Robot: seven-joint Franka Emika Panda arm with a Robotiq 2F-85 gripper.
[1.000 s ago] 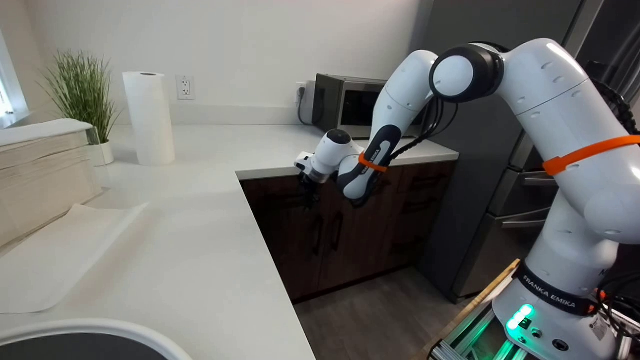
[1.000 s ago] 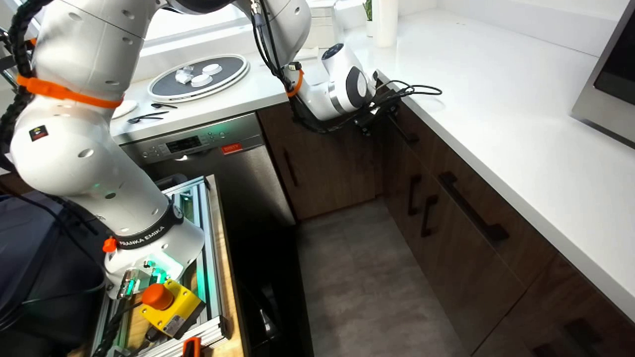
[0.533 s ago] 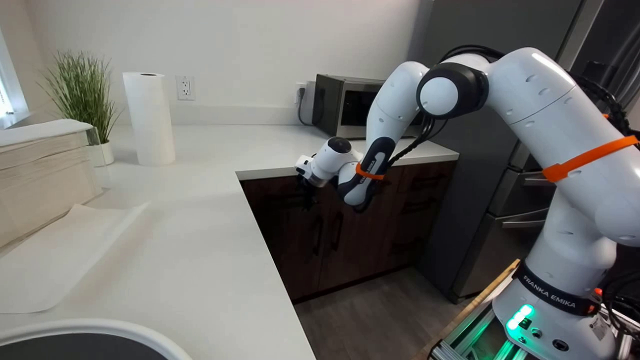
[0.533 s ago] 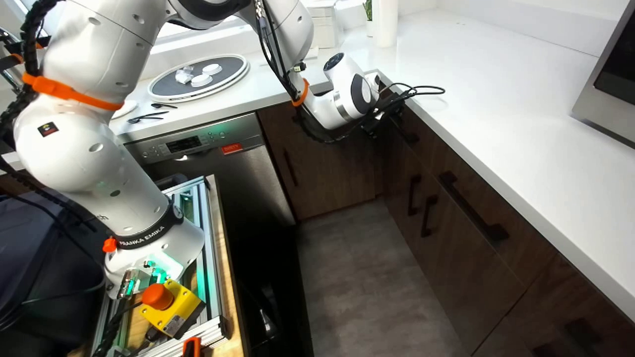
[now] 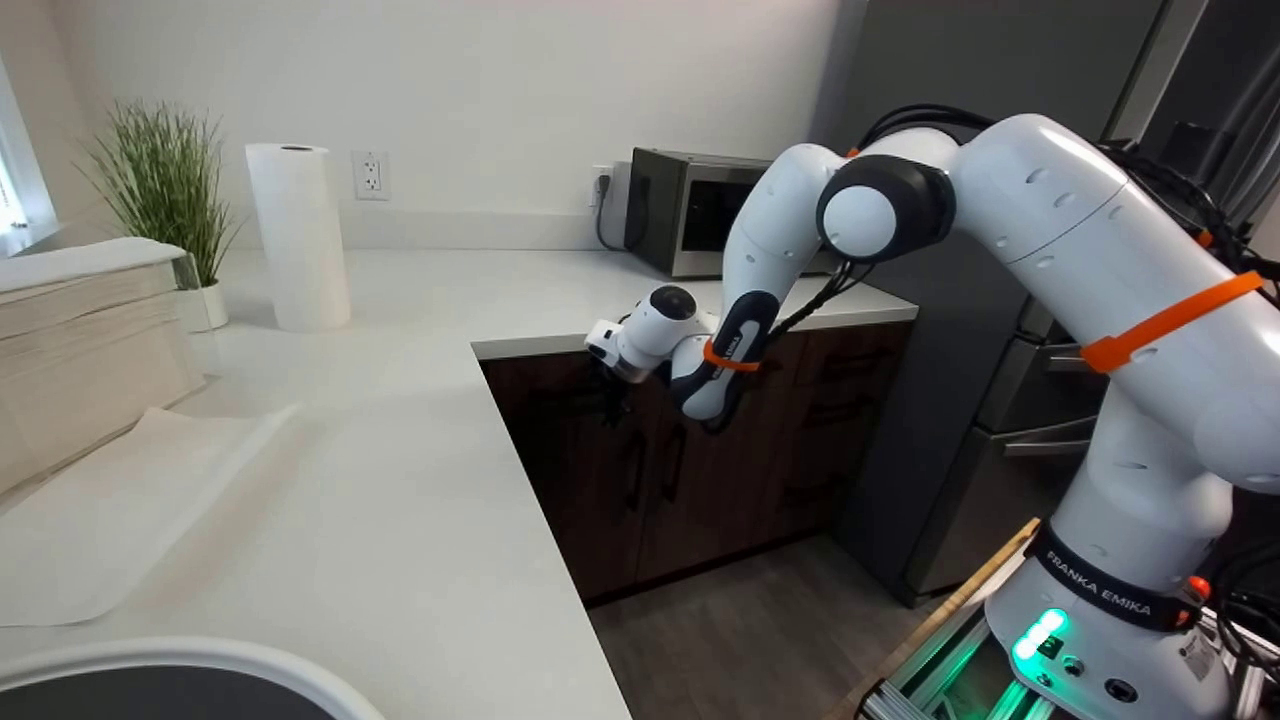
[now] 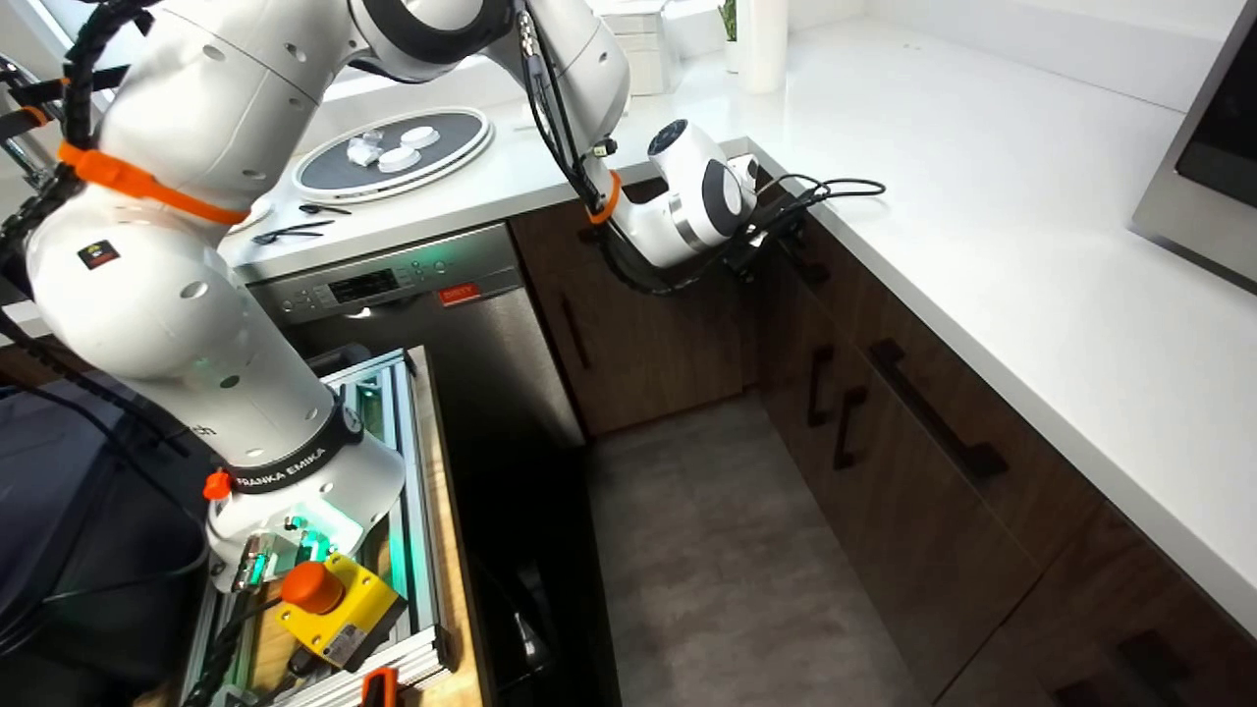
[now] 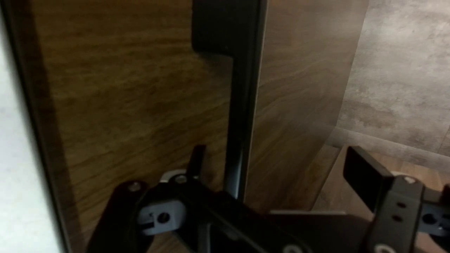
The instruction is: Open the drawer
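The drawer [image 5: 535, 372] is shut under the counter by the corner; its dark brown front also shows in an exterior view [image 6: 833, 250] and close up in the wrist view [image 7: 133, 105]. Its pale interior is hidden. Its black bar handle [image 7: 240, 91] runs up and down the wrist picture. My gripper [image 7: 276, 154] is open, with one finger on each side of the handle bar in the wrist view. I cannot tell whether the fingertips reach past the bar or touch it. In both exterior views the gripper [image 5: 613, 405] [image 6: 743, 265] is small and dark in front of the drawer.
The white counter edge [image 7: 28, 175] lies close beside the gripper. Cabinet doors with upright handles [image 6: 818, 386] are below. Another drawer handle [image 6: 938, 412] sticks out farther along. A microwave [image 5: 700, 215], a paper towel roll [image 5: 297, 240] and a plant stand on the counter.
The arm's elbow has come down and forward. The wrist and gripper have sunk slightly and shifted a little toward the corner drawer. The drawer has not visibly moved.
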